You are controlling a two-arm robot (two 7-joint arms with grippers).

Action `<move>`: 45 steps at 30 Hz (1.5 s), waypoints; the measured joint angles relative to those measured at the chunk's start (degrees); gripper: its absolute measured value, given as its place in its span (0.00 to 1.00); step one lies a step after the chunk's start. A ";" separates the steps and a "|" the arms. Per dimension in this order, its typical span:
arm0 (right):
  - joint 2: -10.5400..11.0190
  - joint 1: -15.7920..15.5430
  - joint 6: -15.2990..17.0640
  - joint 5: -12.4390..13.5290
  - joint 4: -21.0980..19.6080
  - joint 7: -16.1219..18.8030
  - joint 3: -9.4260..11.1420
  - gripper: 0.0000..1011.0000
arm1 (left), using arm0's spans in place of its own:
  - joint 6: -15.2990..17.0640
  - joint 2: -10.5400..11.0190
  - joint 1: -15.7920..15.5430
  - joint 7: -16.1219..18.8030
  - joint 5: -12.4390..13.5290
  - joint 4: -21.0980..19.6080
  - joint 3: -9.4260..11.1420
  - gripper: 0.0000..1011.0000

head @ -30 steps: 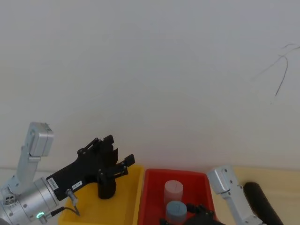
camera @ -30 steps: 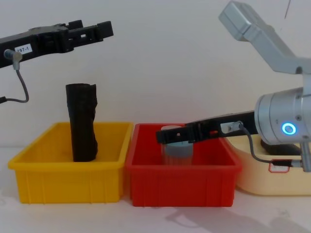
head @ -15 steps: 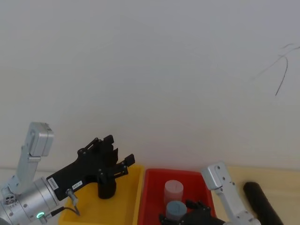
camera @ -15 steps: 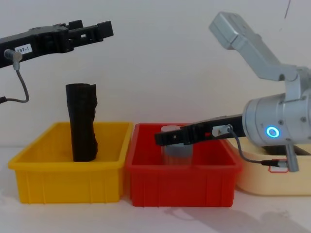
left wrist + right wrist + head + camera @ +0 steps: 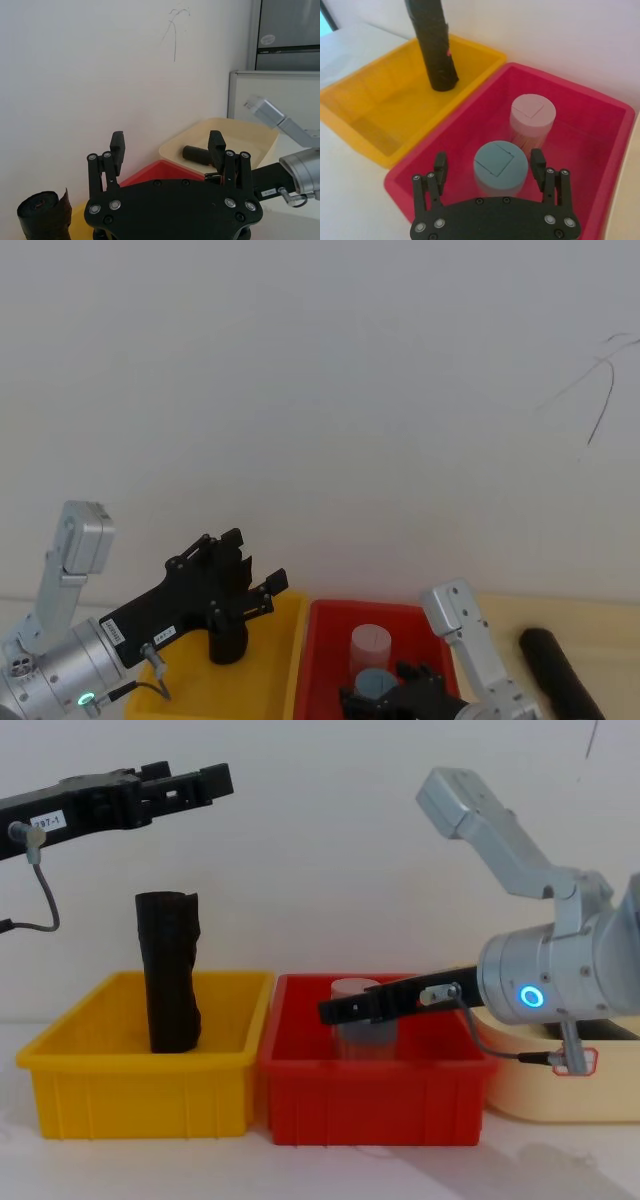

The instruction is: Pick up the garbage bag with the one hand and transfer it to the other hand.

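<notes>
Bag [image 5: 170, 970] stands upright in yellow bin [image 5: 140, 1100], near the back wall, toward the red-bin side. Black plastic, rolled tight, loose flap at top edge. It rises well above the bin rim; open air all round its upper half.

Left gripper [image 5: 215, 780] hangs above and just in front of the bag, apart from it. Fingers spread wide, nothing held. White "297-1" label on its black body; a cable loops from the wrist.

Red bin [image 5: 370, 1105] sits touching the yellow one. Inside it are two lidded round jars, pink jar [image 5: 533, 117] at the back and blue jar [image 5: 500, 167] in front, close together.

Right gripper [image 5: 330, 1010] reaches low over the red bin at rim height. Fingers spread wide, one either side of the blue jar's lid; contact cannot be told. Nothing held.

Cream tub [image 5: 540, 1095] stands beside the red bin. A second black roll [image 5: 555, 670] lies flat in it. Plain white wall behind.
</notes>
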 joint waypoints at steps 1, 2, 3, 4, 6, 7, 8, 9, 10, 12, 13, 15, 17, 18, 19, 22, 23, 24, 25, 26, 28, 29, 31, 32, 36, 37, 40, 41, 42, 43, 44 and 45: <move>-0.14 0.12 0.00 -0.06 0.32 -0.13 0.02 0.99 | 0.00 0.00 0.00 0.00 0.00 0.00 0.00 0.99; -0.45 0.40 -0.01 -0.17 1.01 -0.35 0.10 0.99 | 0.00 0.00 0.00 0.00 0.00 0.00 0.00 0.99; -0.59 0.53 -0.01 -0.24 1.29 -0.48 0.13 0.99 | 0.00 0.00 0.00 0.00 0.00 0.00 0.00 0.99; -0.77 0.68 -0.02 -0.29 1.65 -0.60 0.16 0.99 | 0.00 0.00 0.00 0.00 0.00 0.00 0.00 0.99; -1.12 1.02 -0.10 -0.46 2.55 -0.89 0.25 0.99 | 0.00 0.00 0.00 0.00 0.00 0.00 0.00 0.99; -1.24 1.13 -0.12 -0.52 2.85 -1.00 0.30 0.99 | 0.00 0.00 0.00 0.00 0.00 0.00 0.00 0.99; -1.44 1.33 -0.17 -0.64 3.38 -1.16 0.36 0.99 | 0.00 0.00 0.00 0.00 0.00 0.00 0.00 0.99; -1.58 1.47 -0.19 -0.69 3.72 -1.22 0.39 0.99 | 0.00 0.00 0.00 0.00 0.00 0.00 0.00 0.99; -1.67 1.57 -0.23 -0.76 3.99 -1.30 0.41 0.99 | 0.00 0.00 0.00 0.00 0.00 0.00 0.00 0.99; -1.95 1.85 -0.37 -0.93 4.79 -1.49 0.46 0.99 | 0.00 0.00 0.00 0.00 0.00 0.00 0.00 0.99; -2.03 1.92 -0.41 -1.00 5.13 -1.52 0.46 0.99 | 0.00 0.00 0.00 0.00 0.00 0.00 0.00 0.99; -2.22 2.13 -0.58 -1.23 5.78 -1.59 0.46 0.99 | 0.00 0.00 0.00 0.00 0.00 0.00 0.00 0.99; -2.34 2.27 -0.66 -1.36 6.26 -1.62 0.45 0.99 | 0.00 0.00 0.00 0.00 0.00 0.00 0.00 0.99; -2.42 2.38 -0.76 -1.53 6.68 -1.63 0.40 0.99 | 0.00 0.00 0.00 0.00 0.00 0.00 0.00 0.99; -2.44 2.43 -0.81 -1.61 6.82 -1.63 0.37 0.99 | 0.00 0.00 0.00 0.00 0.00 0.00 0.00 0.99; -2.59 2.61 -1.06 -2.00 7.69 -1.65 0.17 0.99 | 0.00 0.00 0.00 0.00 0.00 0.00 0.00 0.99; -2.64 2.64 -1.10 -2.08 7.86 -1.67 0.14 0.99 | 0.00 0.00 0.00 0.00 0.00 0.00 0.00 0.99; -2.71 2.69 -1.23 -2.24 8.15 -1.71 0.09 0.99 | 0.00 0.00 0.00 0.00 0.00 0.00 0.00 0.99; -2.74 2.72 -1.29 -2.32 8.29 -1.75 0.08 0.99 | 0.00 0.00 0.00 0.00 0.00 0.00 0.00 0.99; -2.79 2.75 -1.38 -2.42 8.43 -1.80 0.06 0.97 | 0.00 0.00 0.00 0.00 0.00 0.00 0.00 0.99; -2.90 2.82 -1.59 -2.61 8.81 -1.92 0.05 0.94 | 0.00 0.00 0.00 0.00 0.00 0.00 0.00 0.99; -2.93 2.83 -1.66 -2.67 8.90 -1.94 0.05 0.91 | 0.00 0.00 0.00 0.00 0.00 0.00 0.00 0.99; -3.05 2.84 -1.88 -2.80 9.08 -1.98 0.11 0.86 | 0.00 0.00 0.00 0.00 0.00 0.00 0.00 0.99; -3.07 2.84 -1.93 -2.84 9.10 -1.99 0.15 0.83 | 0.00 0.00 0.00 0.00 0.00 0.00 0.00 0.99; -3.12 2.68 -2.02 -2.91 8.77 -1.99 0.47 0.70 | 0.00 0.00 0.00 0.00 0.00 0.00 0.00 0.99; -3.12 2.68 -2.02 -2.91 8.77 -1.99 0.47 0.70 | 0.00 0.00 0.00 0.00 0.00 0.00 0.00 0.99; -3.05 2.41 -2.02 -2.90 7.99 -1.89 0.77 0.64 | 0.00 0.00 0.00 0.00 0.00 0.00 0.00 0.99; -2.99 2.24 -2.00 -2.83 7.46 -1.67 0.93 0.64 | 0.00 0.00 0.00 0.00 0.00 0.00 0.00 0.99; -2.94 2.12 -1.98 -2.76 7.06 -1.58 1.05 0.64 | 0.00 0.00 0.00 0.00 0.00 0.00 0.00 0.99; -2.82 1.93 -1.92 -2.55 6.32 -1.38 1.26 0.64 | 0.00 0.00 0.00 0.00 0.00 0.00 0.00 0.99; -2.77 1.84 -1.88 -2.43 5.95 -1.26 1.37 0.64 | 0.00 0.00 0.00 0.00 0.00 0.00 0.00 0.99; -2.71 1.71 -1.83 -2.28 5.44 -1.15 1.54 0.64 | 0.00 0.00 0.00 0.00 0.00 0.00 0.00 0.99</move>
